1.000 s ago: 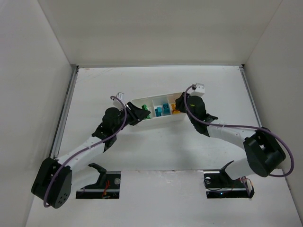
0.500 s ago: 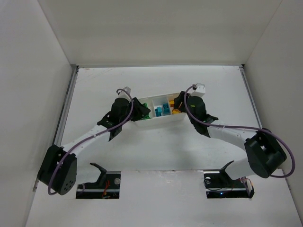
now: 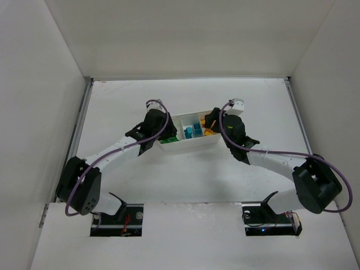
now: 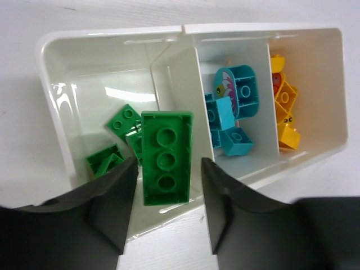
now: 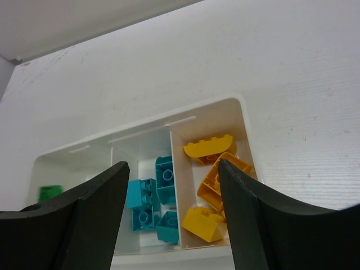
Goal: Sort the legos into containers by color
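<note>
The white tray [image 3: 191, 147] lies mid-table with three compartments. In the left wrist view, the tray [image 4: 112, 32] holds green legos [image 4: 125, 121] in the left compartment, cyan ones [image 4: 233, 107] in the middle and yellow ones [image 4: 284, 112] at the right. My left gripper [image 4: 169, 166] is open over the green compartment. A long green brick [image 4: 166, 140] sits between its fingers with a gap on each side, at the tray's near wall. My right gripper [image 5: 173, 169] is open and empty above the cyan legos [image 5: 147, 202] and yellow legos [image 5: 209, 147].
White walls enclose the table on three sides. Both arms reach in from the near edge and meet at the tray, with the left gripper [image 3: 166, 130] at its left end and the right gripper [image 3: 212, 121] at its right end.
My left arm has swung right and forward, lowering its gripper over the green compartment. My right arm has hardly moved.
</note>
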